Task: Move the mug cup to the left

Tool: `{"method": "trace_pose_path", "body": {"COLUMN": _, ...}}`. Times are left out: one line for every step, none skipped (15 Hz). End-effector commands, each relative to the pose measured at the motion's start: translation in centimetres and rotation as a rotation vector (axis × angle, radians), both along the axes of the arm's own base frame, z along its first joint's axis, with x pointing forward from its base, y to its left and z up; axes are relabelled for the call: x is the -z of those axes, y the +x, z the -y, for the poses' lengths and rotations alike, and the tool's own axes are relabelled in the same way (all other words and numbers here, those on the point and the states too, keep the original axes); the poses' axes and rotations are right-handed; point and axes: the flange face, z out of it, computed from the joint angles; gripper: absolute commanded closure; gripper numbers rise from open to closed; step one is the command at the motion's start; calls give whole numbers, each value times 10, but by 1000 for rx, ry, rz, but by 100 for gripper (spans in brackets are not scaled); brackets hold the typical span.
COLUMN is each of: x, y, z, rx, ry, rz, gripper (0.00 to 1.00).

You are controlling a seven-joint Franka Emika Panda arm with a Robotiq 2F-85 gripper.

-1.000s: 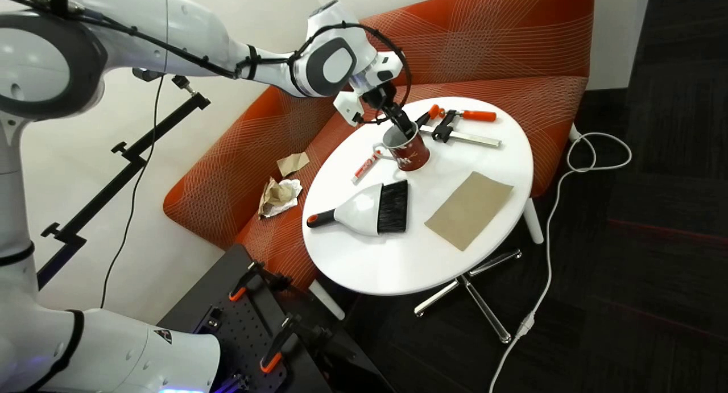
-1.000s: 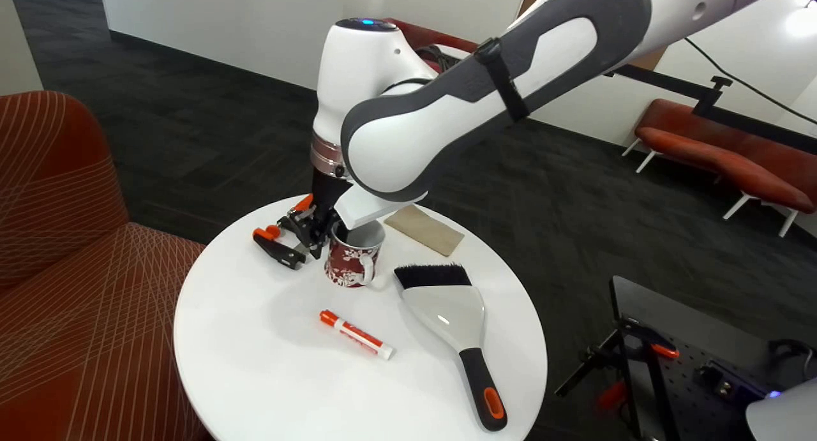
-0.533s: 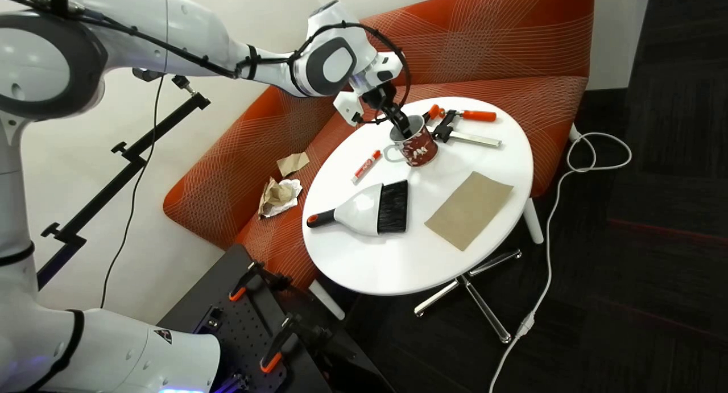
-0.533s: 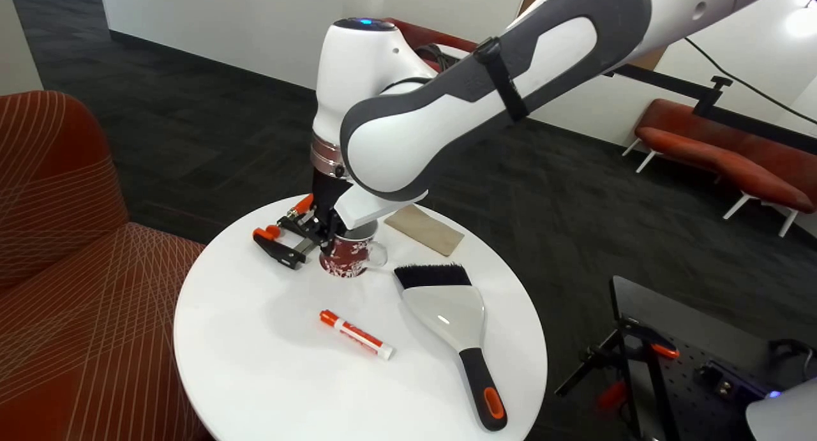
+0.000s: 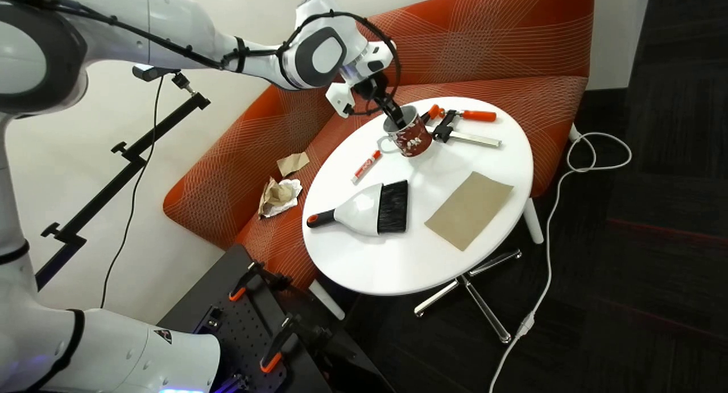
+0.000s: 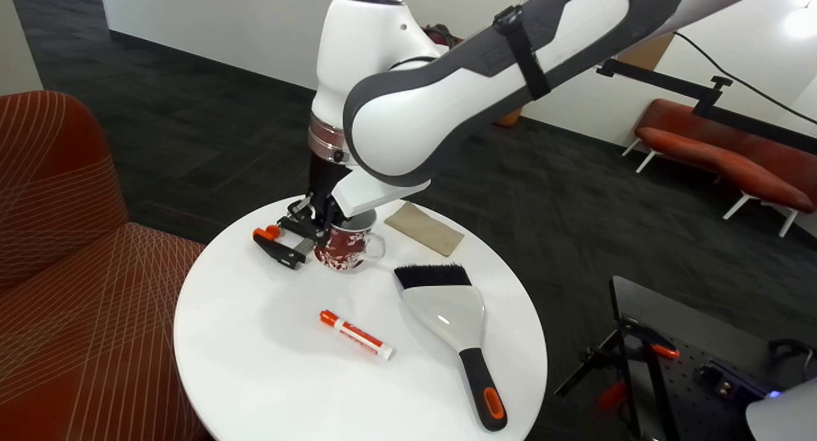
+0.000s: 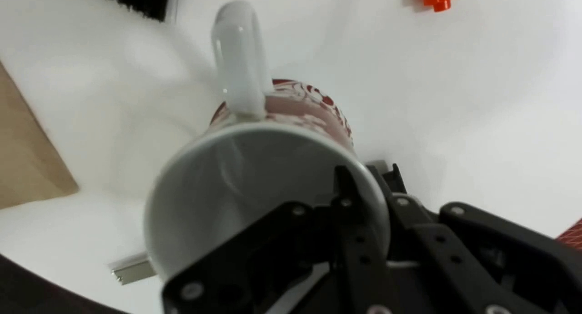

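The mug (image 5: 417, 141), red-brown with white patterns, a grey-white inside and a white handle, shows in both exterior views (image 6: 344, 249) and in the wrist view (image 7: 302, 109). My gripper (image 7: 360, 172) is shut on the mug's wall, one finger inside the cup and the other outside. The gripper (image 5: 400, 120) reaches down into the mug from above in an exterior view. The mug looks slightly tilted and seems a little above the white table (image 6: 268, 364). The inner fingertip is partly dark against the cup.
A clamp with orange handles (image 5: 469, 137) lies right beside the mug. A red-and-white marker (image 6: 357, 334), a white dustpan with black brush (image 6: 447, 310) and a tan board (image 5: 469, 211) lie on the table. Red couches (image 5: 483, 40) stand behind.
The gripper closed on the mug's wall and the mug turned and shifted toward the clamp. Since half a second ago, arm and mug have risen a little together.
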Motion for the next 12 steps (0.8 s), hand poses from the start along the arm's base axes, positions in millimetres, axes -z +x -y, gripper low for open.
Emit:
{"method": "trace_pose_path", "body": {"x": -44, "y": -18, "z": -16, "rx": -30, "ry": 28, "rz": 38, "gripper": 94}}
{"method": "trace_pose_path", "body": {"x": -51, "y": -21, "z": -25, "rx": -58, "ry": 36, "rz": 36, "gripper": 94}}
{"method": "trace_pose_path", "body": {"x": -55, "y": -22, "z": -34, "rx": -86, "ry": 43, "rz": 32, "gripper": 94}}
{"method": "trace_pose_path", "body": {"x": -55, "y": -20, "z": -43, "rx": -115, "ry": 47, "rz": 30, "gripper": 94}}
{"method": "trace_pose_path", "body": {"x": -56, "y": -20, "z": -52, "rx": -146, "ry": 53, "rz": 30, "gripper": 94}}
{"method": "trace_pose_path", "body": {"x": -54, "y": -19, "z": -62, "rx": -185, "ry": 64, "rz": 25, "gripper": 94}}
{"method": "trace_pose_path", "body": {"x": -52, "y": -19, "z": -72, "rx": -220, "ry": 70, "rz": 17, "gripper": 94}}
{"method": "trace_pose_path", "body": {"x": -48, "y": -19, "z": -82, "rx": -261, "ry": 77, "rz": 11, "gripper": 94}}
{"method": "trace_pose_path", "body": {"x": -45, "y": -20, "z": -92, "rx": -299, "ry": 89, "rz": 7, "gripper": 94}}
{"method": "trace_pose_path", "body": {"x": -41, "y": -20, "z": -102, "rx": -338, "ry": 93, "rz": 3, "gripper": 94}}
{"method": "trace_pose_path", "body": {"x": -36, "y": -20, "z": -110, "rx": -372, "ry": 101, "rz": -9, "gripper": 94}}
{"method": "trace_pose_path", "body": {"x": -31, "y": -22, "z": -120, "rx": -409, "ry": 108, "rz": -17, "gripper": 94}}
